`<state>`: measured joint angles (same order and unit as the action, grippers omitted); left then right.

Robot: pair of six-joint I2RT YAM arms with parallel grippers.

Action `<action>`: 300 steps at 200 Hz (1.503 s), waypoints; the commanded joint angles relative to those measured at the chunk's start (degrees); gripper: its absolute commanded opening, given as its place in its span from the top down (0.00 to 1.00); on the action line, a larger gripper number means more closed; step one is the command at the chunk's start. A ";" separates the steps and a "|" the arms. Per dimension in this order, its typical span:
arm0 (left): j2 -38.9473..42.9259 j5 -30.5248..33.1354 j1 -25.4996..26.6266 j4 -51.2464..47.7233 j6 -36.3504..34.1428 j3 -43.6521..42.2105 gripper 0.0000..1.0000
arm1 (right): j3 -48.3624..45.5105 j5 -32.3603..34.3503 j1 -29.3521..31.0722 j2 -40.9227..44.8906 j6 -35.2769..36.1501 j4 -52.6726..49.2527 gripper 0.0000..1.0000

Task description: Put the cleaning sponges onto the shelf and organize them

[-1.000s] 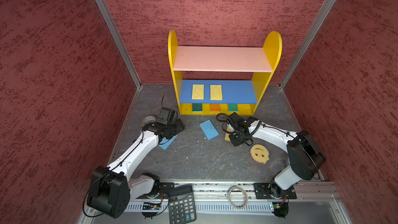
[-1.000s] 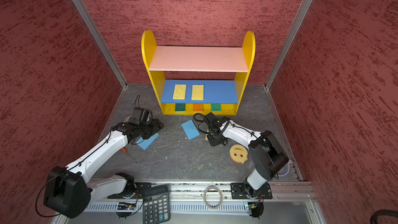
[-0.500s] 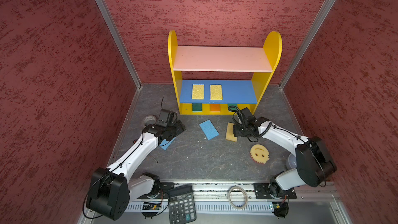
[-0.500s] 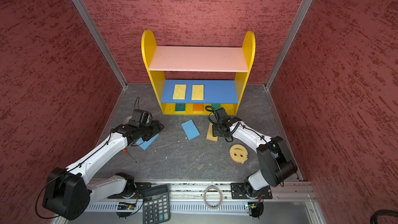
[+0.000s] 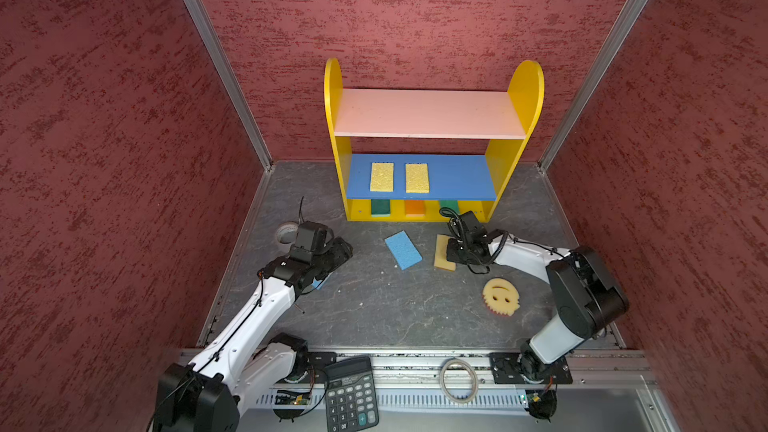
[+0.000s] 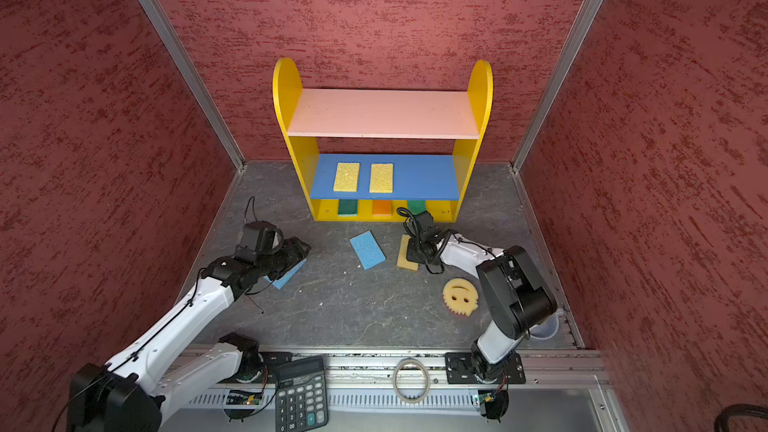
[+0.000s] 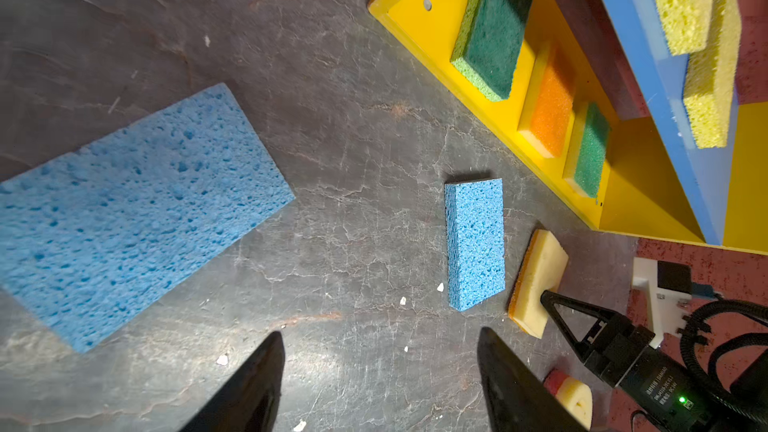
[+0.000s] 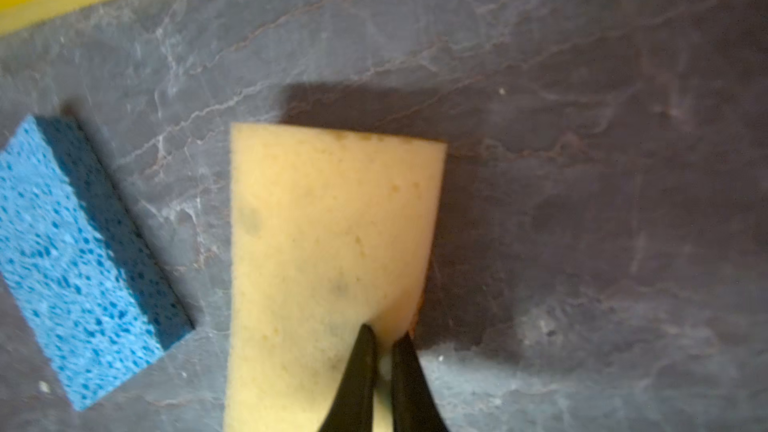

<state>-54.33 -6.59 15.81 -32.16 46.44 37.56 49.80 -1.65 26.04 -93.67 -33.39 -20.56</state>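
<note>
The shelf (image 5: 432,118) stands at the back, with two yellow sponges (image 5: 381,177) on its blue board. Two green sponges (image 7: 492,22) and an orange one (image 7: 548,105) lie on its bottom board. On the floor lie a blue sponge (image 5: 403,250), a tan sponge (image 5: 441,258) and the round smiley sponge (image 5: 500,296). My right gripper (image 8: 386,336) is shut, pinching the tan sponge (image 8: 332,222) at its near edge. My left gripper (image 7: 380,342) hangs open over bare floor beside a second blue sponge (image 7: 133,209), which the arm mostly hides in both top views.
A black calculator (image 5: 351,392) and a loose ring (image 5: 458,380) rest on the front rail. A white tape roll (image 5: 286,233) sits by the left wall. Red walls close in both sides and the back.
My right gripper has dropped to the tan sponge's edge and shut on it. The left arm has barely shifted and stays open.
</note>
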 commanded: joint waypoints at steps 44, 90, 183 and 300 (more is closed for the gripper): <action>7.59 2.10 -4.87 -3.55 -1.71 -2.18 0.26 | 2.77 7.00 -0.38 6.99 3.15 -10.38 1.00; 6.57 3.29 -9.11 -1.52 -3.38 0.64 0.23 | 10.59 14.34 -0.57 15.40 8.04 -16.66 1.00; 1.00 3.73 -9.65 0.42 2.60 1.50 0.24 | 28.03 21.58 -2.39 4.42 21.22 -14.03 1.00; 7.49 9.15 -0.65 -5.80 11.01 -1.41 0.25 | 34.48 22.49 -9.30 -6.02 28.18 -11.10 1.00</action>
<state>-47.72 -0.23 13.43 -36.21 54.94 37.36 81.60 22.41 17.58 -98.24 -6.39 -33.54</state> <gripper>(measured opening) 0.748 0.041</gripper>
